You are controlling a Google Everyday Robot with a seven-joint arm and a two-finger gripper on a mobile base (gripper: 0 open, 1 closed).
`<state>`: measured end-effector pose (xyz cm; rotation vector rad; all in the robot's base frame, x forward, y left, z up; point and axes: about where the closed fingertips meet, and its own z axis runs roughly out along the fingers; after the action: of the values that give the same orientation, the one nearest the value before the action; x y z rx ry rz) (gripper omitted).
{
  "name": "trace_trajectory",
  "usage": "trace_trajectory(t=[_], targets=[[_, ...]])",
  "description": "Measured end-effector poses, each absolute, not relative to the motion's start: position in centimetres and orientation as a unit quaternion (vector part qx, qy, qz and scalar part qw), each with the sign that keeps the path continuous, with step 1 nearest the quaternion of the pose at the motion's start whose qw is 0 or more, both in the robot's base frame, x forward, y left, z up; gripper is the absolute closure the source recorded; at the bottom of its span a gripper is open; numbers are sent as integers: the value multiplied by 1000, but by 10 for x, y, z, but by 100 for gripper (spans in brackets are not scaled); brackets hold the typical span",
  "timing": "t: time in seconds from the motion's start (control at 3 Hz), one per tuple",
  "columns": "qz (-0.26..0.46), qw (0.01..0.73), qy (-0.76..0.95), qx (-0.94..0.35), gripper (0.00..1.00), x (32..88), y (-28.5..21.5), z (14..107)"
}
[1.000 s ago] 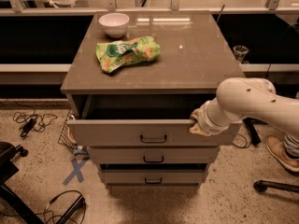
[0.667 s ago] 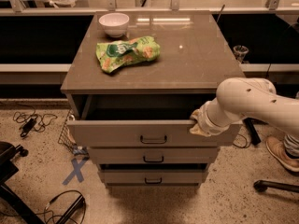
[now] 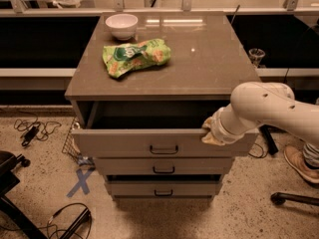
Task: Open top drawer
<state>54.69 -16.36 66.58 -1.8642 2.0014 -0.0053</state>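
Gripper [image 3: 211, 133] motionless at top drawer [image 3: 124, 144] rim

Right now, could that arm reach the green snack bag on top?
Probably yes. The jaws sit at the top drawer's right front edge, and the snack bag lies uncovered on the cabinet top just above.

Top drawer [image 3: 119, 142] stands partly out from the cabinet [image 3: 214, 63], its dark bar handle [image 3: 164, 150] at centre front; gripper [image 3: 212, 132] sits at the right end of the drawer front's upper edge, white arm [image 3: 264, 108] entering from the right; bottom drawer slightly open; white bowl [image 3: 122, 25] far left on top, green snack bag [image 3: 135, 58] just nearer; blue tape cross [image 3: 79, 182] on floor, left.
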Motion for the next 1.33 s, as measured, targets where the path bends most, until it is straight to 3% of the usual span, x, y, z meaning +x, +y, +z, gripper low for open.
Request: trace_trajectory(t=[1.33], targets=[[-1,201,716,-668,97,546,-164,667]])
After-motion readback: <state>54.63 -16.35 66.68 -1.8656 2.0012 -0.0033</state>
